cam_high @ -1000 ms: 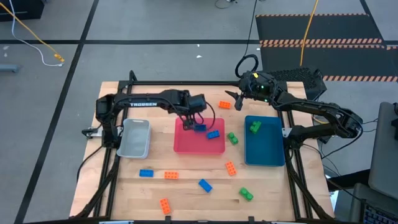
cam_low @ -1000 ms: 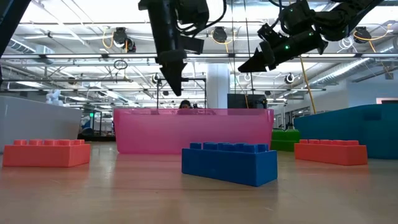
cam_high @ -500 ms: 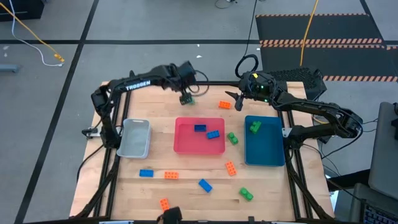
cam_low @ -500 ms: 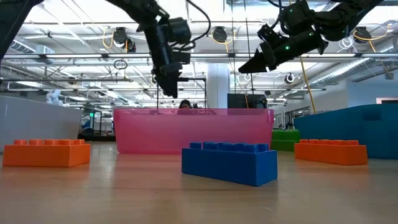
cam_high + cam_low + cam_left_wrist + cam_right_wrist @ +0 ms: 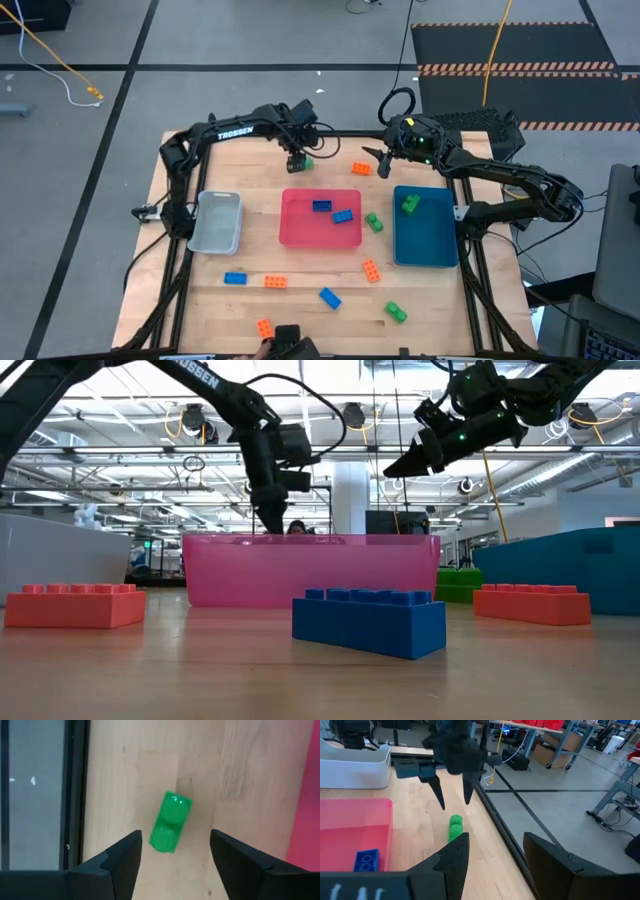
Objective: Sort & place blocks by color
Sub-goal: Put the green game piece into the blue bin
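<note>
At the left of the high view the grey tray [image 5: 217, 222] sits well clear of our work. Up in the upper middle, our left gripper [image 5: 296, 160] hangs directly over a small green block [image 5: 305, 162], its jaws spread open on either side of the block and not touching it. We judge the main risk to be here: the block [image 5: 170, 822] lies slanted between the jaws, so closing as they stand could twist it or squirt it sideways. It also rests near the table's back edge [image 5: 85, 795], and a nudge that way could send it off the table. The pink tray [image 5: 320, 218], just below in that view, holds two blue blocks [image 5: 332, 211]; its wall limits room on that side. Further right, the right gripper [image 5: 380, 157] waits in the air, jaws apart and empty, near an orange block [image 5: 361, 168]; the two arms are close, so a wide swing might make them collide. The teal tray [image 5: 424, 228] at right holds one green block. The remaining loose blocks [image 5: 328, 297] lie across the lower part, with open table around them, except a green one between the pink and teal trays.
</note>
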Available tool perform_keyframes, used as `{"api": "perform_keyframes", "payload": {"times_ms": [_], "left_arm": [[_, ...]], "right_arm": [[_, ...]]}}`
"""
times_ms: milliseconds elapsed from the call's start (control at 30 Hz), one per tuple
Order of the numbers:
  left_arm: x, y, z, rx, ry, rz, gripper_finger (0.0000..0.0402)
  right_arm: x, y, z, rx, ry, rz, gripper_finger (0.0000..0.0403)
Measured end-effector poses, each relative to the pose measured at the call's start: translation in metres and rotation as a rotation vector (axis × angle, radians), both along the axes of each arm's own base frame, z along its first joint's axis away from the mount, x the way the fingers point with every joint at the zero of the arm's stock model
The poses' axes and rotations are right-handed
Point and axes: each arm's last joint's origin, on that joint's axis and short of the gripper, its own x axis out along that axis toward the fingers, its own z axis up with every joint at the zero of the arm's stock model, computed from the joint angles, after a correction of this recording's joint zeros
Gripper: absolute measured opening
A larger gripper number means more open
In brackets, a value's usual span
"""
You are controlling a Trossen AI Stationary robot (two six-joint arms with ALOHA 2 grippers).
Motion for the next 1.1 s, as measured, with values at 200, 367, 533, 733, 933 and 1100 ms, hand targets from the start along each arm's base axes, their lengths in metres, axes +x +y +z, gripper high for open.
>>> {"api": "perform_keyframes", "payload": {"times_ms": [200, 367, 533, 733, 933, 1100], "left_arm": [[0.000, 0.010, -0.017, -0.016, 0.040, 0.011, 0.0229], [0.001, 0.015, -0.034, -0.037, 0.076, 0.015, 0.0230], [0.002, 0.017, -0.046, -0.048, 0.106, 0.018, 0.0230], [0.003, 0.016, -0.046, -0.046, 0.104, 0.016, 0.0224], [0.005, 0.017, -0.055, -0.051, 0.128, 0.016, 0.0164], [0.009, 0.014, -0.061, -0.056, 0.145, 0.002, 0.0112]], "right_arm": [[0.000, 0.000, 0.000, 0.000, -0.001, -0.001, 0.0183], [0.000, 0.000, 0.000, 0.001, -0.002, -0.001, 0.0183], [0.000, 0.000, 0.000, -0.001, -0.005, -0.001, 0.0183], [0.000, 0.000, 0.000, -0.001, -0.005, -0.001, 0.0183], [0.000, 0.000, 0.000, -0.001, -0.004, -0.001, 0.0183], [0.000, 0.000, 0.000, -0.001, -0.003, 0.000, 0.0183]]}}
